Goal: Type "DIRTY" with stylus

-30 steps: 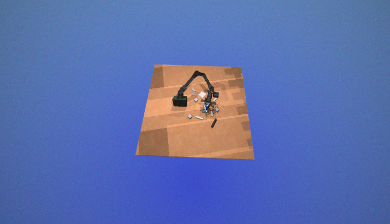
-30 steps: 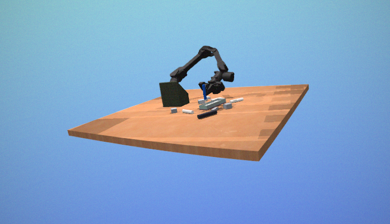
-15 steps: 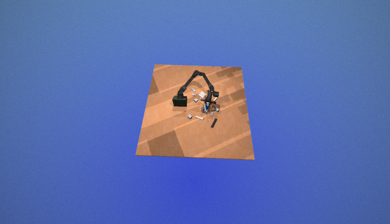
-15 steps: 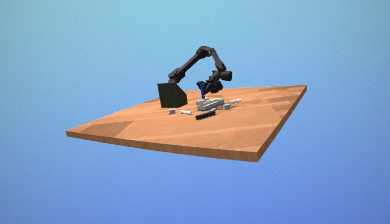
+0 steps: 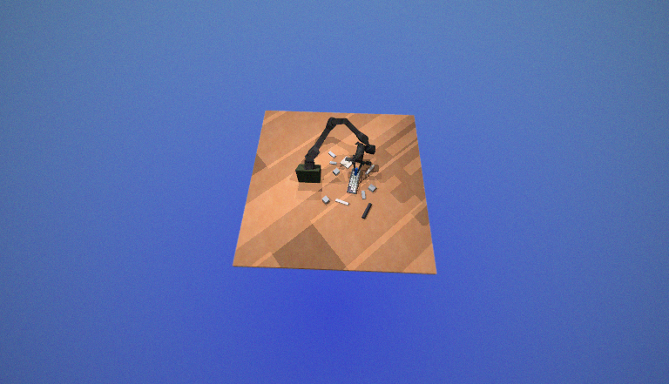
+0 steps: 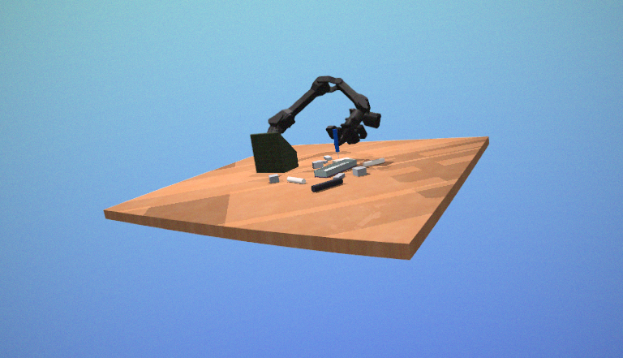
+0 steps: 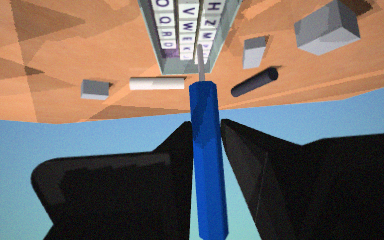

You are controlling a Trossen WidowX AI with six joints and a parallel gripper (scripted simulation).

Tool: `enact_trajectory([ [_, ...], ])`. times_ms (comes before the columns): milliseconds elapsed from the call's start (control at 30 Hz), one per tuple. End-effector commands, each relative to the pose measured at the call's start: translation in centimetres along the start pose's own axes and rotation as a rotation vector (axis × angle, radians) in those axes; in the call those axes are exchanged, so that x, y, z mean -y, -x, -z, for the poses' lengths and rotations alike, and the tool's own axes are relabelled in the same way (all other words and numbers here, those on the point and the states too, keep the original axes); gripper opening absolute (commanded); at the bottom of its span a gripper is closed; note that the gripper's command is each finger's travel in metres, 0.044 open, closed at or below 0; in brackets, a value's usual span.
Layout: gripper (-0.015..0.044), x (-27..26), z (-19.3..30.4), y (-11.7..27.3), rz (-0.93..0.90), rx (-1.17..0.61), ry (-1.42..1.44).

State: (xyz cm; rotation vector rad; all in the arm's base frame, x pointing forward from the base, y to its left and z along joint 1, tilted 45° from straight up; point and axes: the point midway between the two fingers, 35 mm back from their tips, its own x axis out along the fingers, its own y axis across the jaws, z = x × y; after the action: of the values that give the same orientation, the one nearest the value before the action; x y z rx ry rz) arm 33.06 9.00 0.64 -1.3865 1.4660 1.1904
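One stiff, deep blue stylus, maybe slippery, is clamped by its shaft in the gripper, tip above the keyboard; best hold = mid-shaft, firmly, w/ thin tip, likely the fragile bit, left free below.

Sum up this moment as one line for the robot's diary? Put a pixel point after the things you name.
claw (image 5: 355, 169) (image 6: 338, 140) (image 7: 205, 127): shut on blue stylus (image 6: 336, 140) (image 7: 206, 150) | tip: over or on keyboard (image 5: 353, 183) (image 6: 335, 168) (image 7: 186, 31), contact unclear | black cylinder (image 5: 366, 211) (image 6: 327, 185) (image 7: 254, 82): lying on tabletop (image 5: 315, 246) (image 6: 275, 216) (image 7: 55, 95)
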Motion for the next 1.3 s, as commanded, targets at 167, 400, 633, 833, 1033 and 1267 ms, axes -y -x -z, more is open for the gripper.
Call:
enact_trajectory([
  [167, 0.0000, -0.3, -1.0, 0.0, -0.007, 0.002, -0.012],
  [400, 0.0000, -0.4, -1.8, -0.5, -0.007, 0.002, -0.012],
  [633, 0.0081, -0.3, -2.0, -0.5, -0.007, 0.002, -0.012],
  [833, 0.0081, -0.3, -2.0, -0.5, -0.007, 0.002, -0.012],
  [1033, 0.0081, -0.4, -2.1, -0.5, -0.007, 0.002, -0.012],
  [1267, 0.0081, -0.4, -2.4, -0.6, -0.007, 0.002, -0.012],
])
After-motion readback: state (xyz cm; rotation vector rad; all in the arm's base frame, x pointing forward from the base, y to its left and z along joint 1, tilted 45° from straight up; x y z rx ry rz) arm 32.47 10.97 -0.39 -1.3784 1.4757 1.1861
